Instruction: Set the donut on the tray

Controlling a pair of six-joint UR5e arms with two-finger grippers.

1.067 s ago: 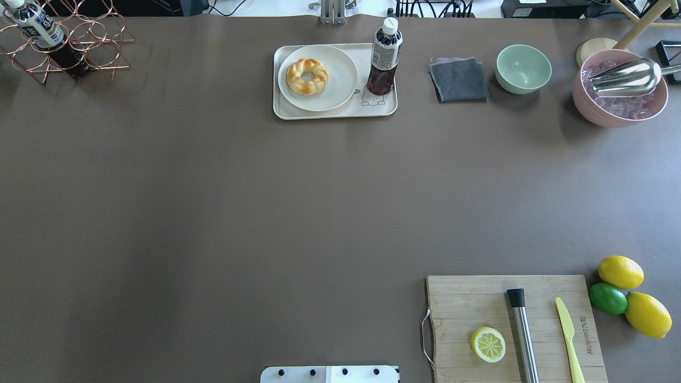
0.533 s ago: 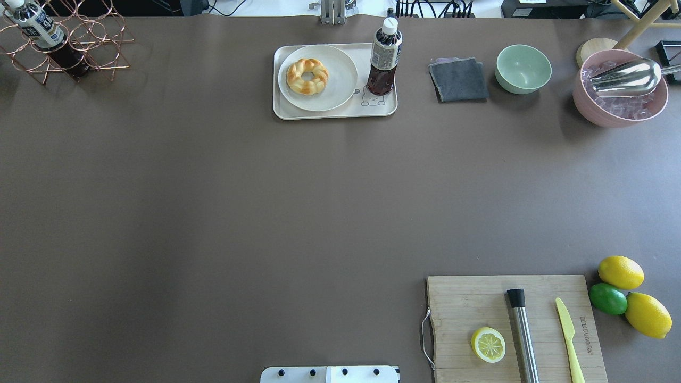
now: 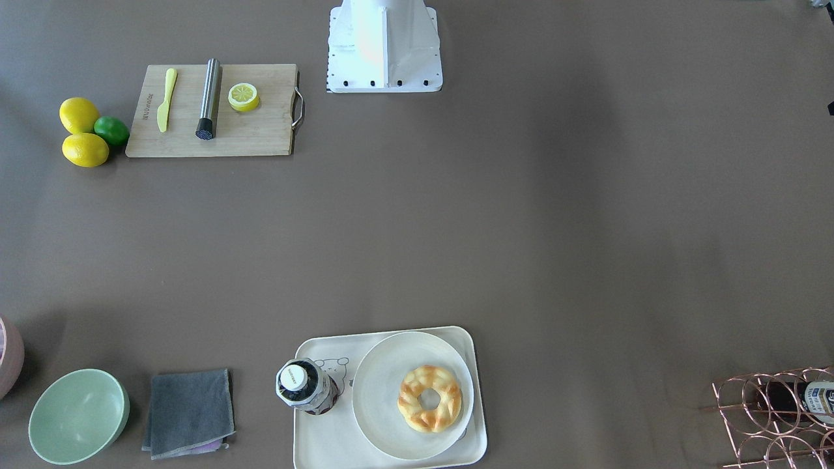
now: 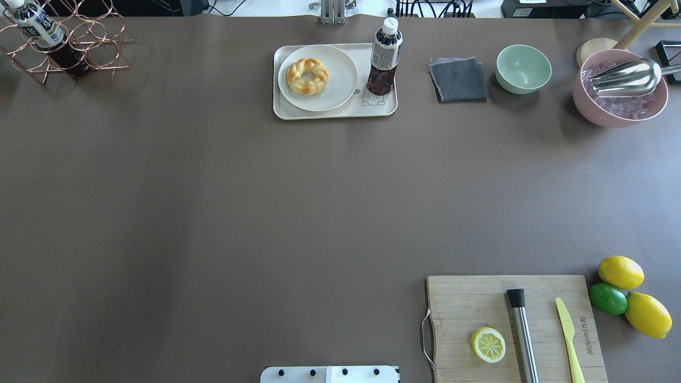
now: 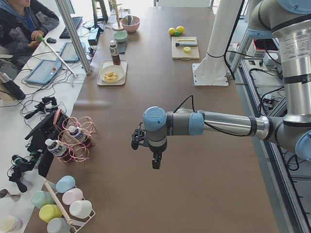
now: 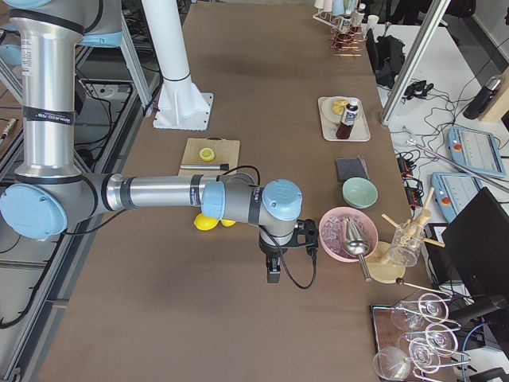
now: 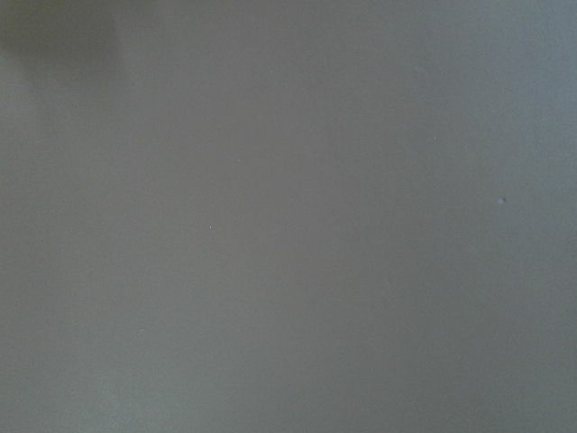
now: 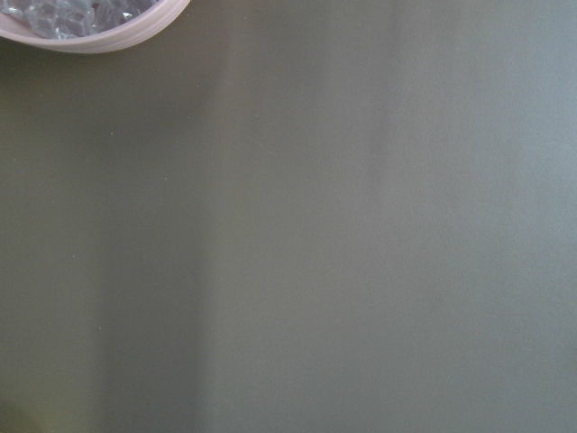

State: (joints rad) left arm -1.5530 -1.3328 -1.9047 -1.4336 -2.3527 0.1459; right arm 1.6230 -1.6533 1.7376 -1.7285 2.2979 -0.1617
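Note:
The golden-brown twisted donut (image 4: 307, 76) lies on a round off-white plate (image 4: 340, 80), which sits on the cream-white tray (image 4: 330, 113) at the far middle of the table. It also shows in the front-facing view (image 3: 430, 398) on the plate (image 3: 378, 391) and tray (image 3: 326, 436). My left gripper (image 5: 155, 162) shows only in the exterior left view, hanging over bare table far from the tray. My right gripper (image 6: 273, 270) shows only in the exterior right view, beside the pink bowl. I cannot tell whether either is open or shut.
A dark drink bottle (image 4: 384, 58) stands on the tray's right part. A grey cloth (image 4: 458, 80), green bowl (image 4: 523, 68) and pink ice bowl (image 4: 620, 90) lie to its right. A cutting board (image 4: 479, 298) with a lemon half (image 4: 488, 344) is near right. A wire bottle rack (image 4: 69, 42) is far left.

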